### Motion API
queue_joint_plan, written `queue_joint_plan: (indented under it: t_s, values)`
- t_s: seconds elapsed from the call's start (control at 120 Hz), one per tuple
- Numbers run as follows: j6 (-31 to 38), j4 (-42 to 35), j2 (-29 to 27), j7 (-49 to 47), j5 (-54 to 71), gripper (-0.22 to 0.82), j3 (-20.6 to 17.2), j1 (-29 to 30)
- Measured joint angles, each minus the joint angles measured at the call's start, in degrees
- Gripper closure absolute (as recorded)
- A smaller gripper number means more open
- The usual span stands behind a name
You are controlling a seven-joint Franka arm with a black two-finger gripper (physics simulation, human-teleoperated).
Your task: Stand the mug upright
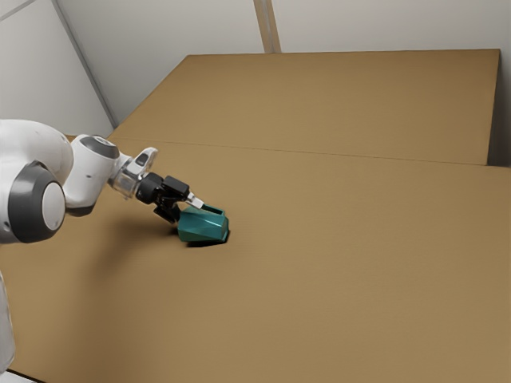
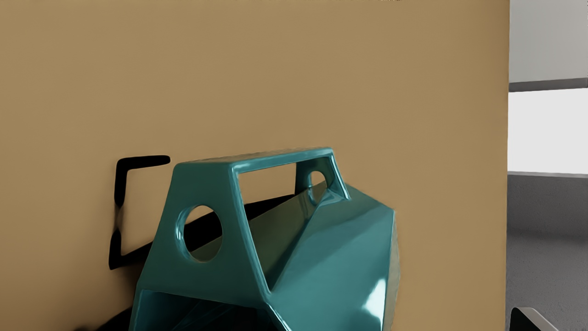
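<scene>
My gripper (image 1: 186,210) is at the mug's near end in the exterior view, fingers apart. The teal, faceted mug (image 1: 204,227) lies on its side on the table, its base toward the exterior view's right. From the wrist view, the mug (image 2: 344,257) has its angular handle (image 2: 206,184) raised and its dark mouth facing my hand. One fingertip (image 2: 528,320) stands well off to the side of the mug, not touching it there. The other finger is hidden in that view, and whether it touches the mug I cannot tell.
The brown table (image 1: 343,263) stretches toward the exterior view's right, with a seam across it and pale walls behind. Beyond one table edge, the wrist view has a grey surface (image 2: 546,207). Dark shadows lie beside the mug.
</scene>
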Motion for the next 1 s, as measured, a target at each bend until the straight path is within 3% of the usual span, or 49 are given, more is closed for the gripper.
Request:
queue_joint_plan:
  t_s: [0.242, 1.0]
  values:
    - [-0.5, -0.8, -0.3, 0.5, -0.6, 0.02, 0.0, -0.1]
    - [-0.5, -3.5, -0.3, 2.7, -2.7, 0.48, 0.0, 0.2]
